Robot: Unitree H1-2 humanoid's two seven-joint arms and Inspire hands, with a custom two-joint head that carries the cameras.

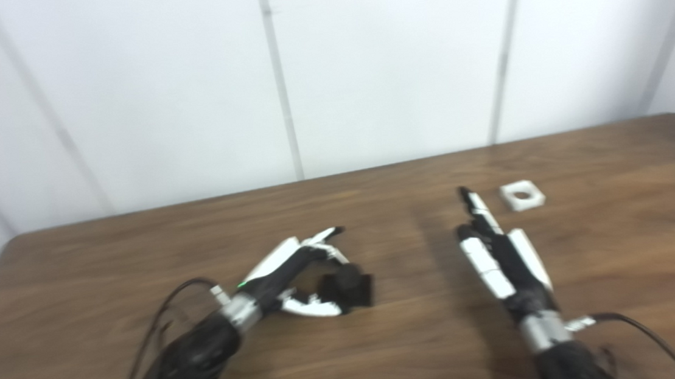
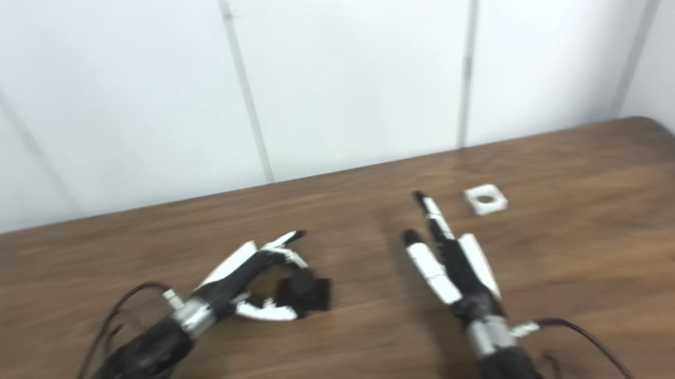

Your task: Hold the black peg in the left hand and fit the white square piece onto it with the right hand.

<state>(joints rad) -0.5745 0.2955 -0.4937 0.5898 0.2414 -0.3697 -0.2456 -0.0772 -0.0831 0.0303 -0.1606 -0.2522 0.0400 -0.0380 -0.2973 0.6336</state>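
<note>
Spanning the lower half of both views: wooden table point(image 1: 627, 286), white panelled wall point(image 1: 393, 56) behind. Reaching in from the bottom left, left hand point(image 1: 296, 272), fingers and thumb curled around the black peg point(image 1: 349, 289), held just above the tabletop; whether the peg touches the wood is too blurred to tell. Coming in from the bottom right, right hand point(image 1: 498, 248), fingers stretched forward and slightly apart, holding nothing. Lying flat on the table just beyond and right of those fingertips, apart from them: white square piece point(image 1: 522, 195), round hole facing up.
</note>
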